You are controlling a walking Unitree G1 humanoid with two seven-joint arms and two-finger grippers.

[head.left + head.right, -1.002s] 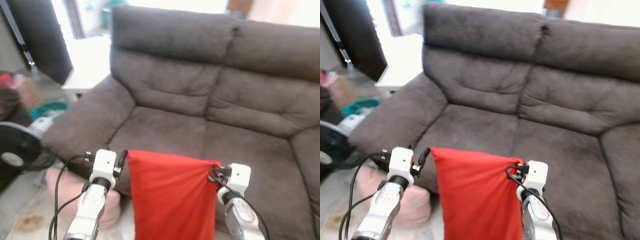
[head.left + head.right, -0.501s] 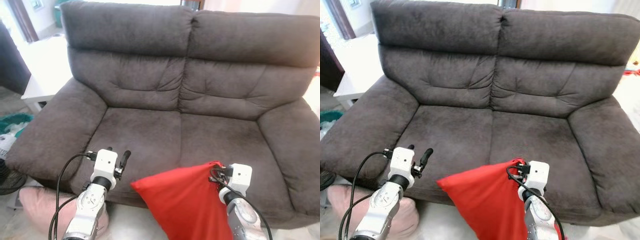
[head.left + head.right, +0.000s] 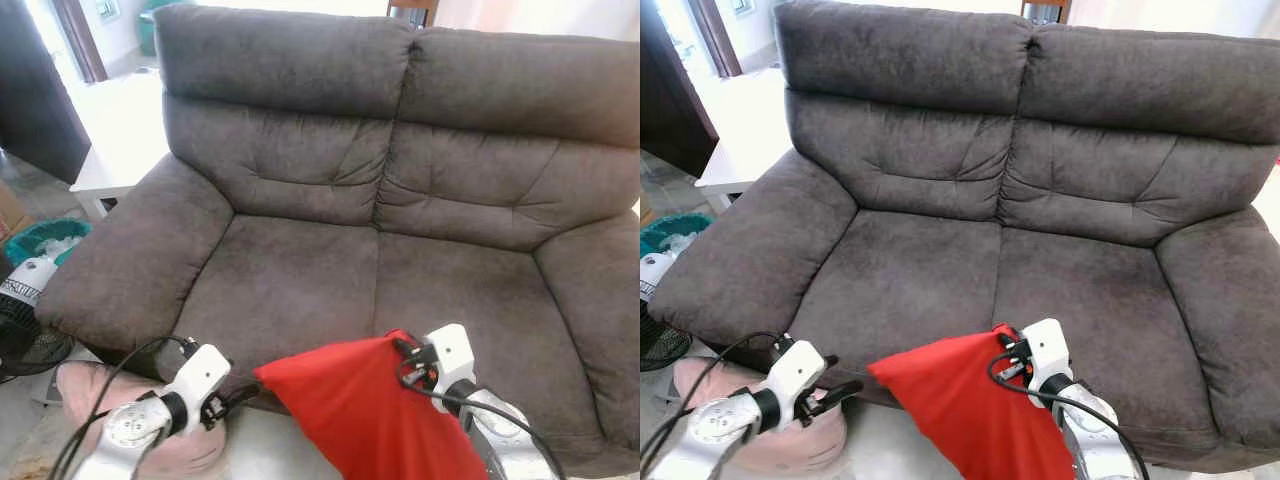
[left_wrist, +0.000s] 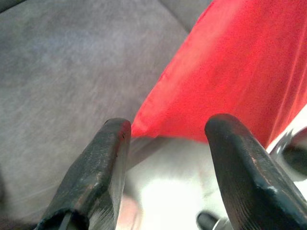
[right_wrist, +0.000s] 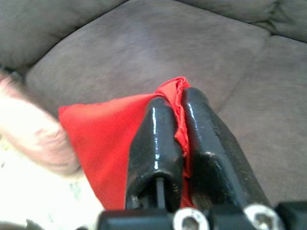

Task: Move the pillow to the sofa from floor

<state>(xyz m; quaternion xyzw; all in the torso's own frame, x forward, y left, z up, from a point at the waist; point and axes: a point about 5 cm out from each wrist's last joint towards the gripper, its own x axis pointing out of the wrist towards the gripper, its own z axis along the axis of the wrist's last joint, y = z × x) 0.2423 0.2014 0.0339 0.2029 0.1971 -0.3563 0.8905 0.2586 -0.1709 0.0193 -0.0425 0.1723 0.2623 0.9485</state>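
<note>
Hanging off the floor from the clamped right gripper [image 5: 181, 112], left gripper [image 4: 165, 143] gaping empty, the red pillow [image 3: 375, 405] awaits placing on the sofa [image 3: 300, 290].

Red pillow [image 3: 375, 410], dark grey sofa [image 3: 300, 270]

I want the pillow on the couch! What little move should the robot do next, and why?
Probably lift the right gripper forward over the seat of the dark grey fabric sofa. Its fingers are shut on a corner of the red cloth pillow, which hangs in front of the seat's front edge. The left gripper is open and holds nothing.
</note>
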